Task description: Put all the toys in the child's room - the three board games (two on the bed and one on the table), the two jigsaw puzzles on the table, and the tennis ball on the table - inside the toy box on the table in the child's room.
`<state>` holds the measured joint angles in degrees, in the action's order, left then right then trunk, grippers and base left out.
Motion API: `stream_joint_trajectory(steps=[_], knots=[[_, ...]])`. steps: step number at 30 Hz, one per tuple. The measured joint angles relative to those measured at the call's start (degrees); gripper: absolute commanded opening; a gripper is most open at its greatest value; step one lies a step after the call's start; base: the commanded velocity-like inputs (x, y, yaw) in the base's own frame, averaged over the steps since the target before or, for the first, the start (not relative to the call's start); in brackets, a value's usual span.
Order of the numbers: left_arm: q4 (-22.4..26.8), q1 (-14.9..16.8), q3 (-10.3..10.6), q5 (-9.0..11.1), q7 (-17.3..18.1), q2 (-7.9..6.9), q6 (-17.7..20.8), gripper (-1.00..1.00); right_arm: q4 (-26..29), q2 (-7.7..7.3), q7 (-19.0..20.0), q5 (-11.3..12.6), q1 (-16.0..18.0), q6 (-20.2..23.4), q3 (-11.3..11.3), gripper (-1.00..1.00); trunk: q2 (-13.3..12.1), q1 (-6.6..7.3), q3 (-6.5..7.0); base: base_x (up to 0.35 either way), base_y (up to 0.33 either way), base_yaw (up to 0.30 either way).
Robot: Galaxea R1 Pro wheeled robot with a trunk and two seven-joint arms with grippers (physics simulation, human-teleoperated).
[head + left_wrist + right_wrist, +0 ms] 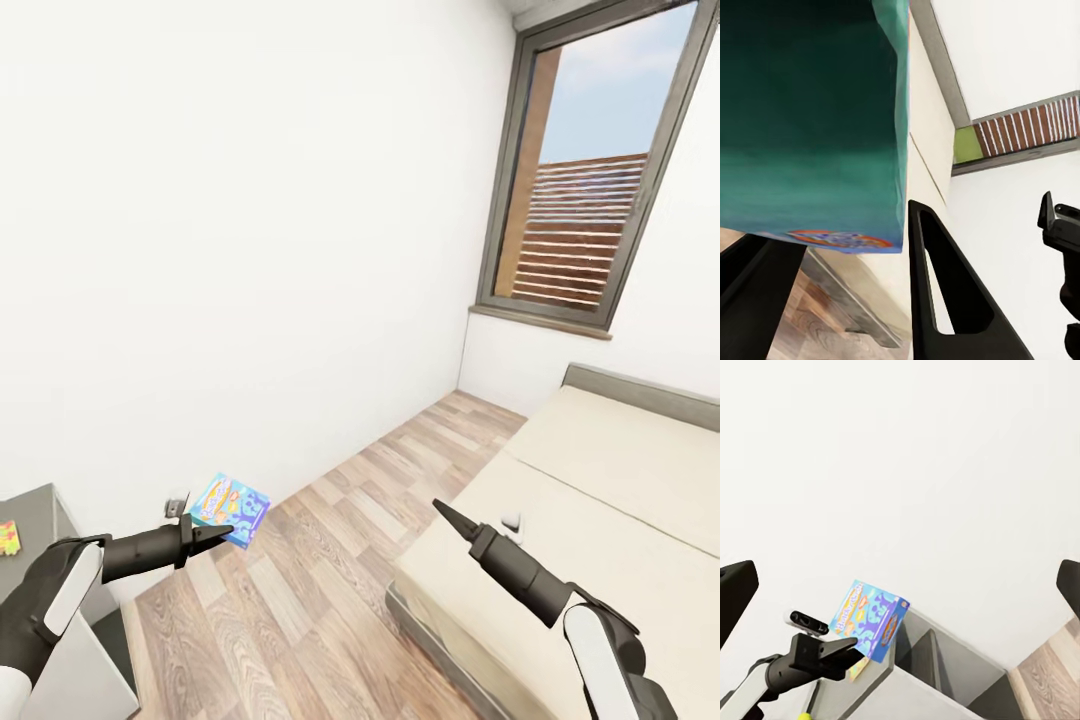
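My left claw (pixel 215 532) is clamped on the small blue board game (pixel 229 509), held in the air over the wood floor (pixel 330 560) beside the table (pixel 40 520). My right claw (pixel 440 507) hangs over the bed (pixel 600 500), wide open and empty.

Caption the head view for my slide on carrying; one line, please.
Left gripper holds the small blue board game above the wood floor, right gripper empty over the bed.
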<state>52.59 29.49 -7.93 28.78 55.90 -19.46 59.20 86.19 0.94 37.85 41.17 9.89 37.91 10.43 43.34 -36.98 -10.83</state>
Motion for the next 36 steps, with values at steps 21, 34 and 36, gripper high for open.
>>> stream_joint_trajectory(steps=[21, 34, 36], knots=[[1.8, -5.3, 0.3, -0.1, 4.0, -1.87, 0.2, -1.0, 0.8, -2.39, 0.5, 0.6, -5.3, 0.1, 2.3, 1.0, -8.4, 4.62, 5.14, 0.0, 0.0, 0.042], [3.1, -5.6, 0.8, -0.5, 5.3, -1.73, 0.0, -1.0, 1.2, -2.5, 3.5, 0.1, -5.6, 0.2, 4.0, 1.0, -13.7, 7.48, 7.49, 0.0, 0.0, 0.142], [3.1, -5.6, 0.8, -0.5, 5.3, -1.68, 0.0, -1.0, 1.1, -2.51, 3.7, 0.1, -5.6, 0.1, 4.1, 1.0, -14.5, 7.92, 7.85, 0.0, 0.0, 0.284]])
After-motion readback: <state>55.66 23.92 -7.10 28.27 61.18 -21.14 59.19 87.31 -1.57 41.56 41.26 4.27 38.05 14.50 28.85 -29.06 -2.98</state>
